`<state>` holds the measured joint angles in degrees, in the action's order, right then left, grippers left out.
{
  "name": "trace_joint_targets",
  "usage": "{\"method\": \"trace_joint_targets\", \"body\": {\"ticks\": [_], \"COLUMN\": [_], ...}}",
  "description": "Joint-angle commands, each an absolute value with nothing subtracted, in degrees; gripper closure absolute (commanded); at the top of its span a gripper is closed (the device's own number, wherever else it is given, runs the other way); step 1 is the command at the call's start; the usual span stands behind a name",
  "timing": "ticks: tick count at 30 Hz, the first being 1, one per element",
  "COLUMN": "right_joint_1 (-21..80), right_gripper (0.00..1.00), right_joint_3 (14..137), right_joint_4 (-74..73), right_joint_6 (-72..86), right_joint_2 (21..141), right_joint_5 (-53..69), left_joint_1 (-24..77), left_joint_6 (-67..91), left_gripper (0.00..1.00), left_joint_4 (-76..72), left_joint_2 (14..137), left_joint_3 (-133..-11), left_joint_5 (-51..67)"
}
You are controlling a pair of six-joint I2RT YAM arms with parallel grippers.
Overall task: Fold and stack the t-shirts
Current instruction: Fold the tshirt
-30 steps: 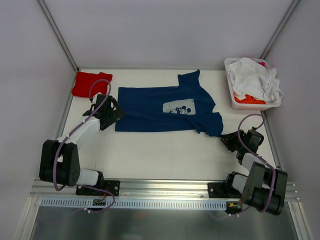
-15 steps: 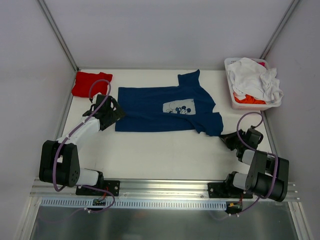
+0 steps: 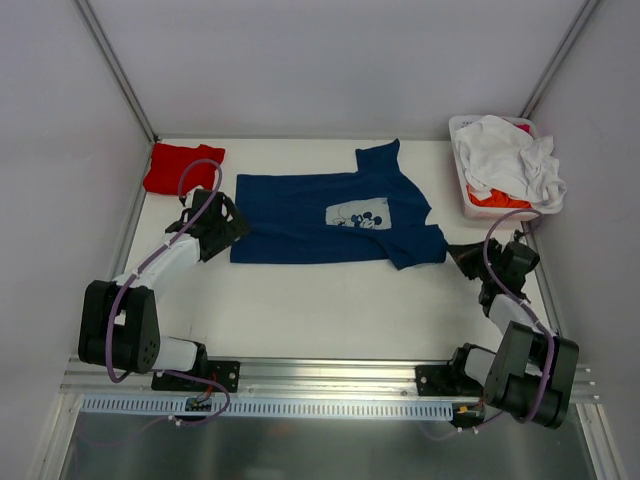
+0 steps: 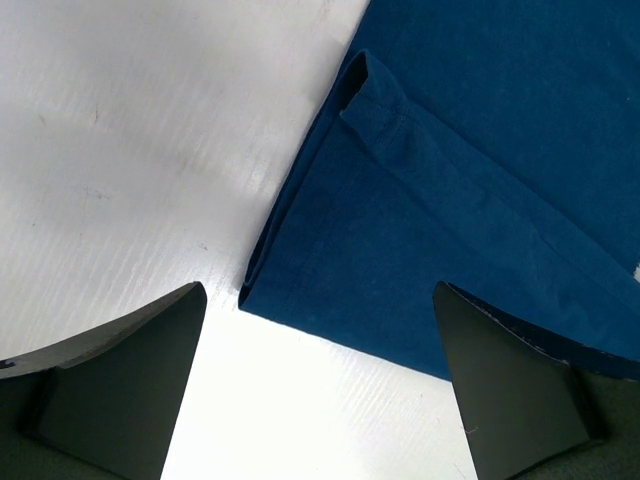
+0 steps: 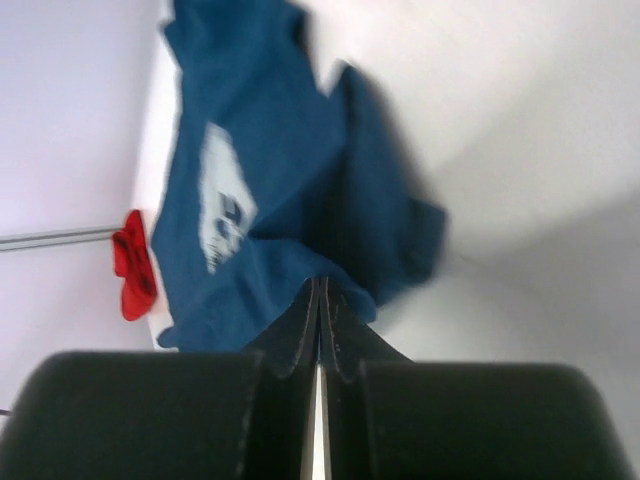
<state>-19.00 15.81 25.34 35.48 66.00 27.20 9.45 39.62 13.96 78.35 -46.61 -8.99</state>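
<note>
The navy t-shirt [image 3: 310, 215] with its pale mouse print [image 3: 356, 213] lies spread flat at mid table. My left gripper [image 3: 226, 226] is open at the shirt's left edge. In the left wrist view [image 4: 318, 290] the shirt's folded near-left corner [image 4: 300, 270] lies between the spread fingers. My right gripper [image 3: 463, 256] is shut on the shirt's near-right sleeve edge. In the right wrist view [image 5: 320, 285] the navy cloth [image 5: 260, 180] bunches at the pressed fingertips. The red t-shirt [image 3: 182, 167] lies folded at the back left, and also shows in the right wrist view [image 5: 133, 265].
A white basket [image 3: 470, 205] at the back right holds crumpled white [image 3: 505, 150] and orange [image 3: 498, 198] t-shirts. Metal frame posts and pale walls close in the table on the left, back and right.
My right gripper has moved away from the near edge, toward the back right, drawing the navy sleeve corner up with it. The left arm has stayed put.
</note>
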Motion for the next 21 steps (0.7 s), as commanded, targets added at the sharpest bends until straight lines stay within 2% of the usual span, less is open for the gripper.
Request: {"method": "trace_joint_targets", "body": {"ticks": [1,9,21], "right_joint_1": [-19.1,-15.4,-6.9], "right_gripper": [1.00,1.00,1.00], "right_joint_3": [21.4,29.0,41.1], "right_joint_4": [24.8,27.4,34.1], "right_joint_6": [37.1,39.1,43.2], "right_joint_2": [63.6,70.7,89.5], "right_joint_5": [28.4,27.2,24.8], "left_joint_1": [10.2,10.3,10.4], "left_joint_6": [39.7,39.8,40.1], "left_gripper": [0.01,0.01,0.01], "left_joint_4": [14.0,14.0,14.0], "left_joint_2": [78.0,77.9,78.7], "left_joint_3": [-45.9,-45.7,-45.7], "left_joint_5": [-8.1,-8.0,-8.3]}}
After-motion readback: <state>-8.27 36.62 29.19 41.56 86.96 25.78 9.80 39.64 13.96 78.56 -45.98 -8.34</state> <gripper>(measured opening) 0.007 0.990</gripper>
